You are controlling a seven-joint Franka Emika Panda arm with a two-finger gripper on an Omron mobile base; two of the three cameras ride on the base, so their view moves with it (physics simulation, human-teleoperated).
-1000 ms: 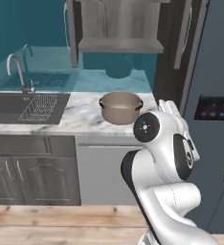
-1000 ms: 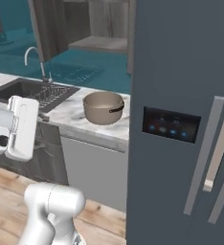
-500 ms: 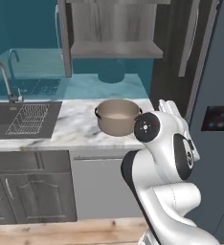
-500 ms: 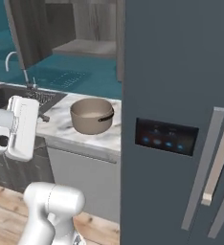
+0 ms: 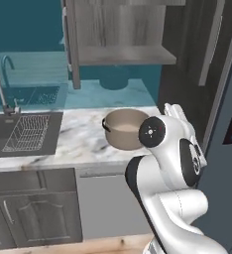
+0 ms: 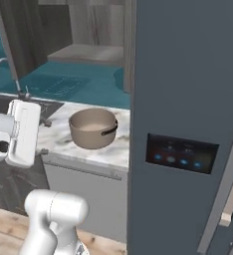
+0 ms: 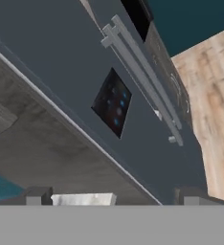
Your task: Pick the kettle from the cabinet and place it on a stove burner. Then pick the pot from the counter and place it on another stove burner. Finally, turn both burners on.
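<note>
The tan pot (image 5: 125,128) (image 6: 92,128) stands upright on the marble counter (image 5: 73,141) (image 6: 113,152), close to the fridge. Above it the dark wood-grain cabinet (image 5: 119,27) (image 6: 86,27) stands with its door swung open and a bare grey shelf (image 5: 125,55). The kettle and the stove burners are out of view. My gripper (image 7: 116,198) is open with nothing between its fingertips (image 7: 37,196), and it faces the fridge door, well apart from the pot. The white arm is folded in front of the counter.
A dark sink with a wire rack (image 5: 21,131) and a faucet (image 5: 1,92) lie left of the pot. A tall dark grey fridge (image 5: 227,124) (image 6: 188,89) with a lit panel (image 6: 180,152) (image 7: 112,103) and long bar handles (image 7: 142,72) blocks the right side. Grey base cabinets (image 5: 33,213) stand below the counter.
The whole picture has grown larger in both base views, so the camera base has moved forward toward the counter. The arm's pose and the open gripper are unchanged.
</note>
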